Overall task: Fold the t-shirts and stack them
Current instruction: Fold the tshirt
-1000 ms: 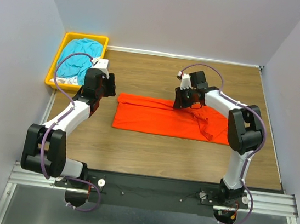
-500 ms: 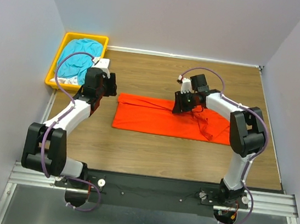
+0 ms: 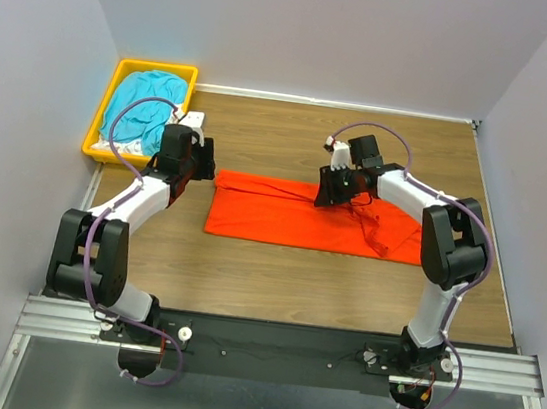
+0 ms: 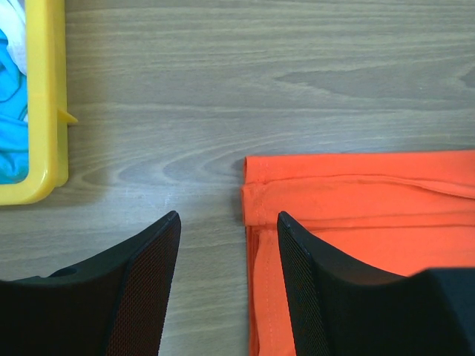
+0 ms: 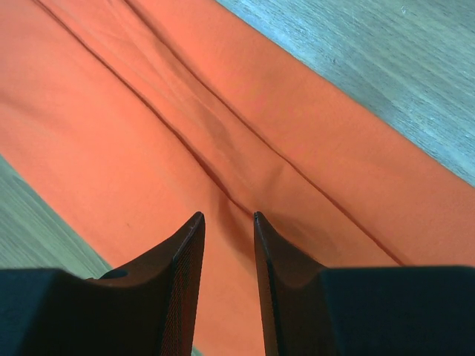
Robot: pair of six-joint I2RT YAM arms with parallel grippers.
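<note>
The orange-red t-shirt (image 3: 302, 218) lies flat on the table as a long folded strip, with a rumpled patch at its right end. My left gripper (image 3: 196, 168) is open at the strip's far left corner. In the left wrist view the shirt's left edge (image 4: 256, 222) lies between the two fingertips of the left gripper (image 4: 227, 219). My right gripper (image 3: 326, 195) hangs low over the strip's upper middle. In the right wrist view the right gripper (image 5: 227, 216) is narrowly open over a crease in the shirt (image 5: 133, 141). A teal-blue t-shirt (image 3: 145, 107) lies in the bin.
The yellow plastic bin (image 3: 96, 136) stands at the table's far left corner, and its rim (image 4: 48, 96) is close to my left gripper. Some white fabric (image 3: 189, 117) shows inside the bin. Grey walls close in three sides. Bare wood lies in front of the shirt.
My left arm has shifted a little and its gripper has settled at the shirt's left corner. My right gripper has edged slightly back over the shirt. The shirt has not moved.
</note>
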